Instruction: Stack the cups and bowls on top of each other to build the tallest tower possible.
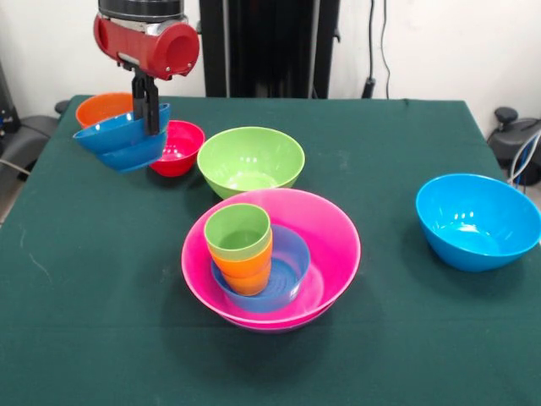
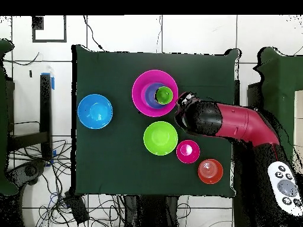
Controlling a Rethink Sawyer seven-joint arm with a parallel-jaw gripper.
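The tower stands at the table's middle: a wide pink bowl holds a purple bowl. In that bowl an orange cup carries a light green cup. My gripper hangs above the table just left of the tower. It is shut on the rim of two nested small blue bowls, which tilt in the air. From overhead the arm hides the gripper and those bowls.
A small red bowl and a small orange bowl sit behind the held bowls. A lime green bowl stands behind the tower. A large sky-blue bowl sits alone at the right.
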